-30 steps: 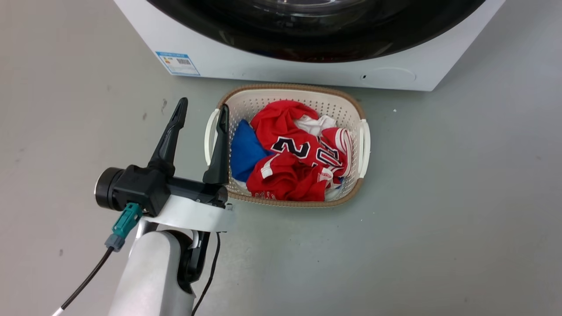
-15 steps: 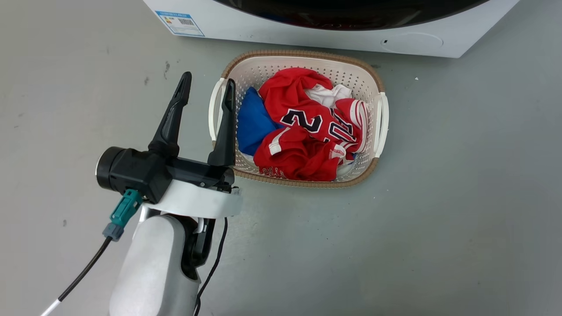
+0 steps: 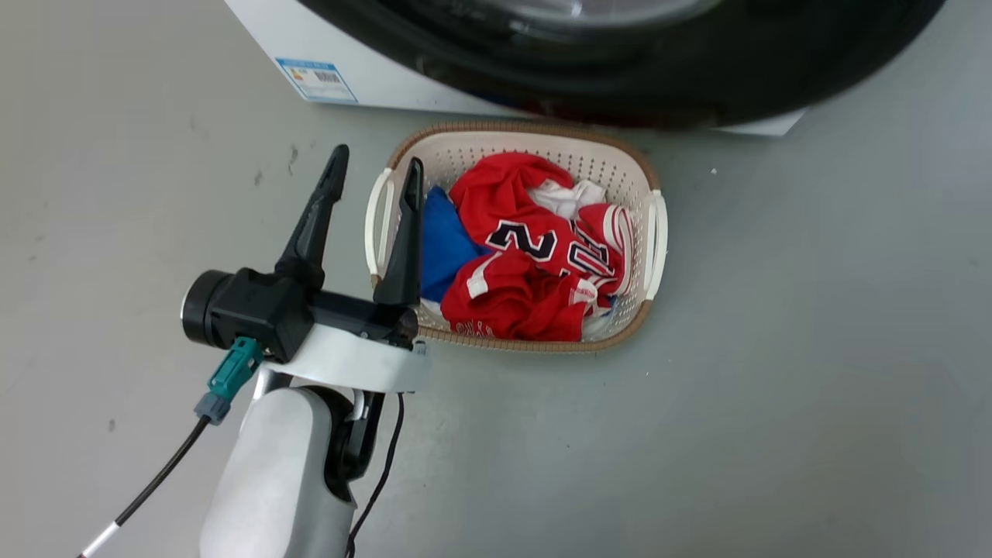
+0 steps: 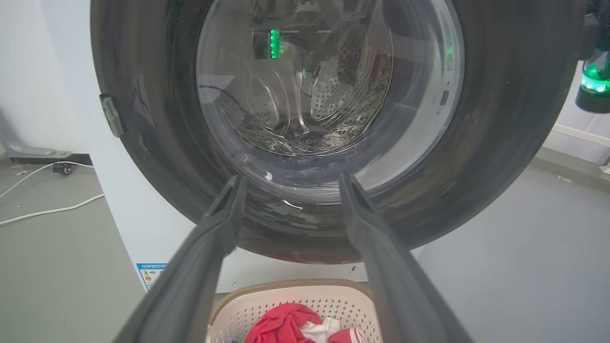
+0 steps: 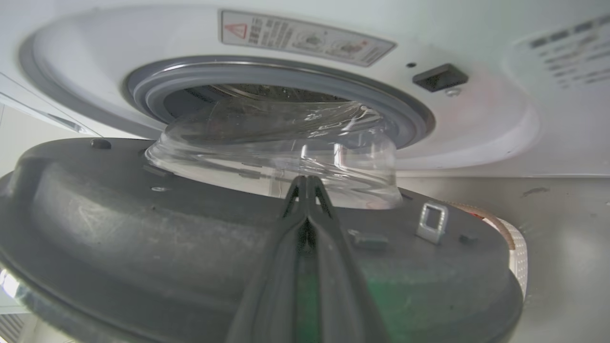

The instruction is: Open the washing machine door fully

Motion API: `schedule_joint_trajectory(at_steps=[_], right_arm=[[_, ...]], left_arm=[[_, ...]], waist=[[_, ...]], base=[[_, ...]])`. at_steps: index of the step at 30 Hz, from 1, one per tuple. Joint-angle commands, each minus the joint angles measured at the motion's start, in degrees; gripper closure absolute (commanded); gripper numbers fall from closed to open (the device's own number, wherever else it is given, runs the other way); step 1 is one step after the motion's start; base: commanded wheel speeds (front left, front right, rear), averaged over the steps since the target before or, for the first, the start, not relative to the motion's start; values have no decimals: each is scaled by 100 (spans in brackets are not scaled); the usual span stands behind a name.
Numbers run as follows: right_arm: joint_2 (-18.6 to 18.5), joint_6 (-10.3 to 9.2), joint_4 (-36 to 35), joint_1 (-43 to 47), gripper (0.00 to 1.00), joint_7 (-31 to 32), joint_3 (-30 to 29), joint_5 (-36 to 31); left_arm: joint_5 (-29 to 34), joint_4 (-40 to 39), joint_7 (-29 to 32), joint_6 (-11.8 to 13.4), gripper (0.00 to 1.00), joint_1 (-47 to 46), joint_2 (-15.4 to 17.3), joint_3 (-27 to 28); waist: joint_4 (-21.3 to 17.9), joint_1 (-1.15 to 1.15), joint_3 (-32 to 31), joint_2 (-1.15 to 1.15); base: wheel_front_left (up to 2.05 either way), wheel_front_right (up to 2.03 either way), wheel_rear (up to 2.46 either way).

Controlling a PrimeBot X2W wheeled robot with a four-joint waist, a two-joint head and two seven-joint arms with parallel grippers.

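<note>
Your left claw (image 3: 377, 159) hangs in front of the washing machine (image 4: 143, 214), its fingers spread wide and empty. They are aimed at the lower part of the washing machine door (image 4: 500, 119). A blue label (image 3: 316, 80) marks the machine's front low on its left. Just before the machine's base sits a laundry basket (image 3: 535, 346) holding a red jersey (image 3: 535, 248) and a blue cloth (image 3: 443, 248).

The door stands ajar. Its clear glass bowl (image 5: 276, 147) is drawn out of the machine's grey gasket (image 5: 286, 78). Your right claw (image 5: 305, 180) reaches over the door's inner face, in the gap between door and machine front. Its fingers are pressed together with nothing between them. The tips lie by the bowl, and you cannot tell whether they touch it. To their right, a metal latch hook (image 5: 431, 220) stands on the door's inner face.
</note>
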Motion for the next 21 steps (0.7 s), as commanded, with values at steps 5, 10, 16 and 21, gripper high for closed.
schedule_joint_trajectory(at_steps=[5, 10, 16, 21], right_arm=[[127, 17, -585, 640, 100, 278, 237, 146], [148, 17, -1168, 1311, 100, 410, 480, 337], [70, 17, -1867, 1977, 100, 357, 799, 583], [53, 17, -2538, 2415, 100, 229, 1135, 785]], left_arm=[[-29, 134, -13, -60, 0, 265, -5, 74], [12, 289, -14, -129, 0, 549, -5, 116], [19, 474, -13, -196, 0, 877, -6, 119], [-38, 601, -13, -245, 0, 1067, -5, 16]], waist=[[-115, 0, -513, 0], [-213, 0, -974, 0], [-275, 0, -1487, 0], [-265, 0, -1787, 0]], base=[[0, 0, 0], [0, 0, 0], [0, 0, 0], [0, 0, 0]])
